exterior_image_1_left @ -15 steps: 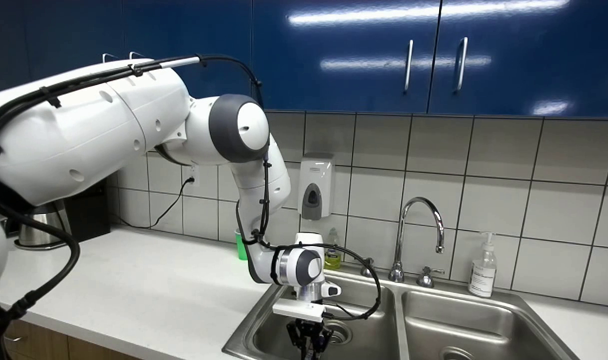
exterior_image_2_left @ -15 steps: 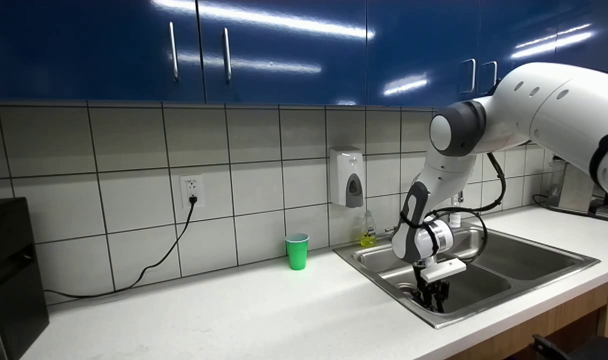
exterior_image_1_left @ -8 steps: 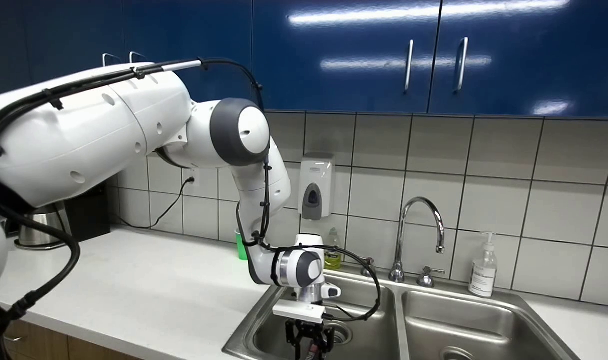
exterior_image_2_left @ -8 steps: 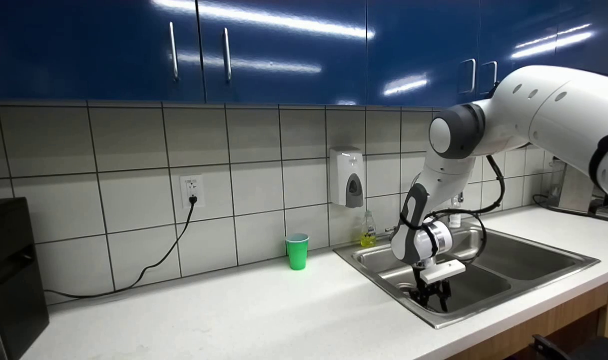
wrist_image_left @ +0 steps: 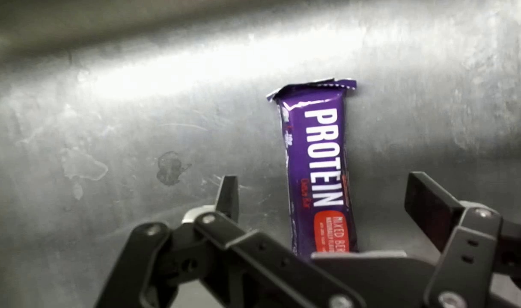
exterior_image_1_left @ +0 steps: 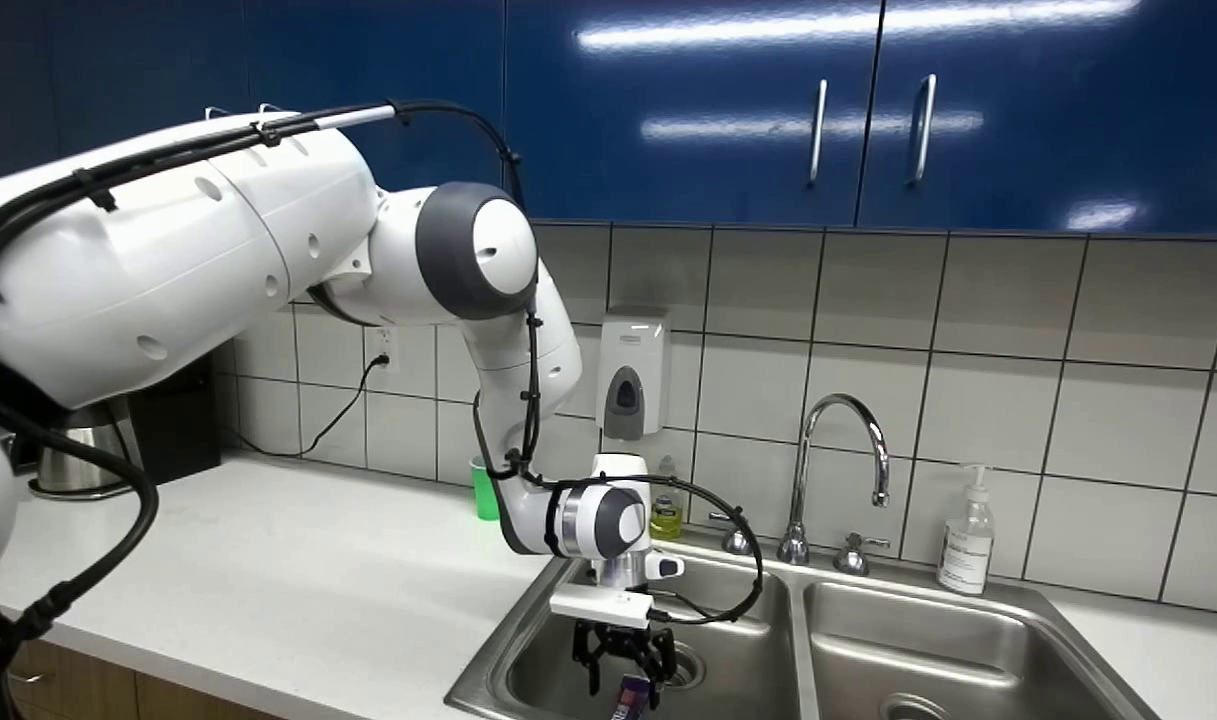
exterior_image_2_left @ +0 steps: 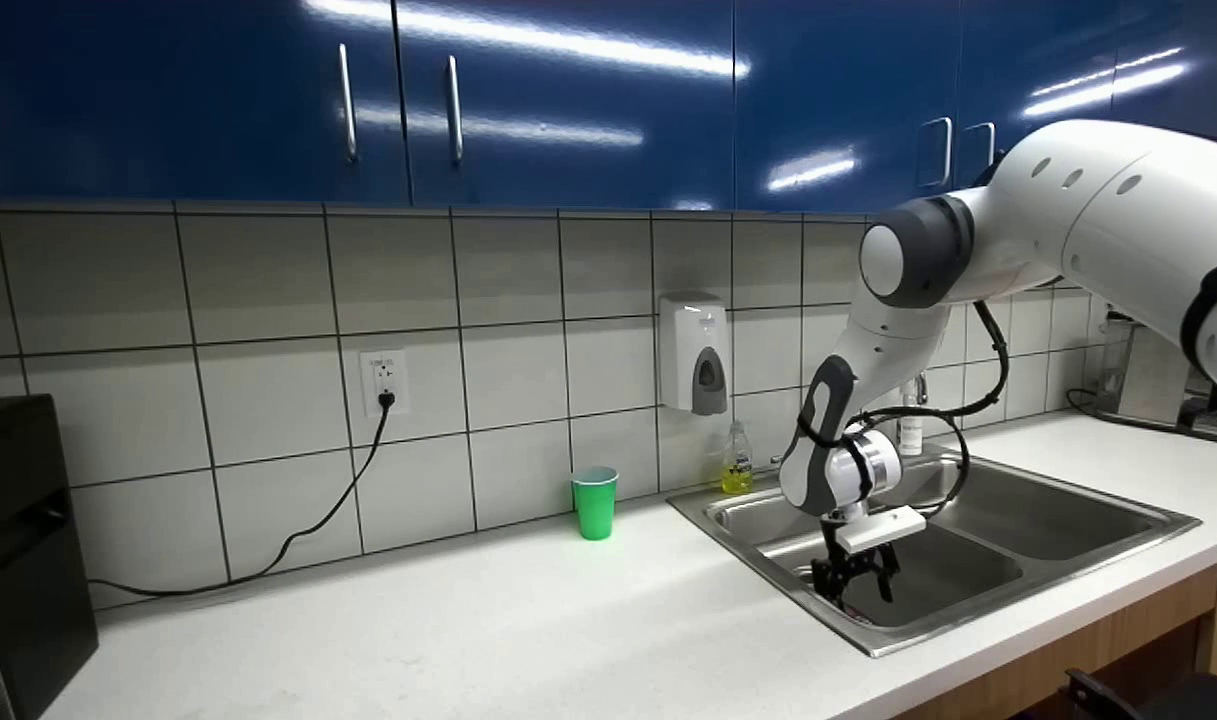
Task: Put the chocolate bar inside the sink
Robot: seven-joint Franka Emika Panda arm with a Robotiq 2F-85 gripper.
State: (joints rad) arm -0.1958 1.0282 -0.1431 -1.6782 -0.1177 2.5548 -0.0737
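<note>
The protein bar (wrist_image_left: 316, 167) lies in the left basin of the sink (exterior_image_1_left: 801, 650), an oblong packet in glossy purple film, crimped and puckered at its visible end, with white block lettering and a red patch. The stainless steel beneath is brushed, scuffed and blotched, a band of glare across it. The gripper (wrist_image_left: 326, 196) has its angular black fingers spread wide, bare metal showing between each one and the wrapper; it hides the packet's lower end. The smooth white arm (exterior_image_1_left: 168, 250) reaches outward, then bends at a rounded, grey-banded joint (exterior_image_1_left: 473, 250) and points the gripper down into the basin.
</note>
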